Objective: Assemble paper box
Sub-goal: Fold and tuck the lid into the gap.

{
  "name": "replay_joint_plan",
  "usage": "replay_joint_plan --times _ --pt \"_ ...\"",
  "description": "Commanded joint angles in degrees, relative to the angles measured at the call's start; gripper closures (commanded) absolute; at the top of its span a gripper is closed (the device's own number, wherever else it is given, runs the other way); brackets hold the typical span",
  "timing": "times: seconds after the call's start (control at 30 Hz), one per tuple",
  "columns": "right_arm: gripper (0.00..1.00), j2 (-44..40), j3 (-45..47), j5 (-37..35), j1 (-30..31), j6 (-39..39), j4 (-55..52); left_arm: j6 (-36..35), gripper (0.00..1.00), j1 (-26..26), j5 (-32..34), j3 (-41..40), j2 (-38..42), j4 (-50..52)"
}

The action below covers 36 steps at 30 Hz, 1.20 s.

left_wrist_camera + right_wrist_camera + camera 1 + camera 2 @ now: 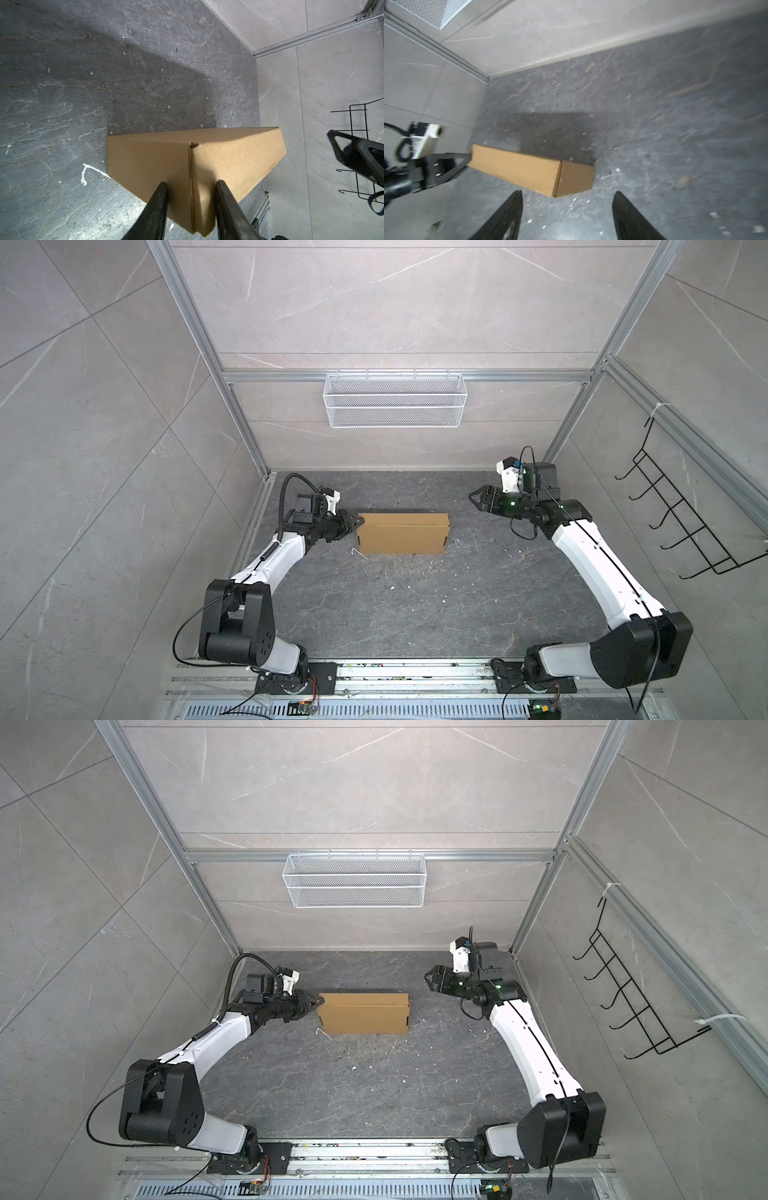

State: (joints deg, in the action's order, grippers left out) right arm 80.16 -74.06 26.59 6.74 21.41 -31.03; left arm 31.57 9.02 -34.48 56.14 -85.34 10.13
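Between the black tapered fingers of the left gripper (191, 183) sits the left end of the paper box (403, 537), clamped across one short edge. The box is closed, of plain brown corrugated cardboard, and lies on the table (415, 614) toward the back, with its long axis running left to right. Its right end points at the right gripper (473, 496), which hangs well apart with its jaws spread; bare slab lies between them. Table: dark grey veined stone, flecked with white scraps. Back wall: white wire mesh basket (395, 400). Right wall: black wire hook rack (685, 526).
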Motion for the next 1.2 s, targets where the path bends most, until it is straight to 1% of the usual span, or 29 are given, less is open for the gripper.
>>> replay_joint_plan --times 0.0,0.1,0.2,0.33,0.53,0.7,0.97,1.17 --pt "0.29 2.6 3.2 19.6 -1.5 8.6 3.8 -2.2 0.63 0.4 6.0 -2.3 -3.2 10.6" --pt "0.29 3.8 4.7 20.3 -1.4 9.3 5.6 -2.2 0.62 0.3 6.1 -2.4 -3.0 10.6" --pt "0.29 4.8 6.1 18.7 -1.3 8.3 5.9 -2.0 0.62 0.4 6.1 -2.7 -3.0 10.3" --pt "0.33 7.3 7.2 16.0 0.0 6.1 5.6 -1.9 0.63 0.3 6.2 -2.6 -3.1 10.3" --pt "0.4 10.5 6.8 17.5 1.3 6.2 8.3 -2.0 0.63 0.4 6.4 -2.6 -3.0 10.6" --pt "0.42 12.7 6.6 19.0 1.5 6.1 9.2 -1.9 0.63 0.4 6.5 -2.8 -3.1 10.5" --pt "0.54 14.6 6.6 19.1 1.6 5.2 9.2 -1.9 0.63 0.3 6.5 -2.8 -3.0 10.4" --pt "0.64 16.8 7.2 16.6 1.7 3.3 7.5 -2.2 0.64 0.4 6.6 -3.4 -3.4 10.2"
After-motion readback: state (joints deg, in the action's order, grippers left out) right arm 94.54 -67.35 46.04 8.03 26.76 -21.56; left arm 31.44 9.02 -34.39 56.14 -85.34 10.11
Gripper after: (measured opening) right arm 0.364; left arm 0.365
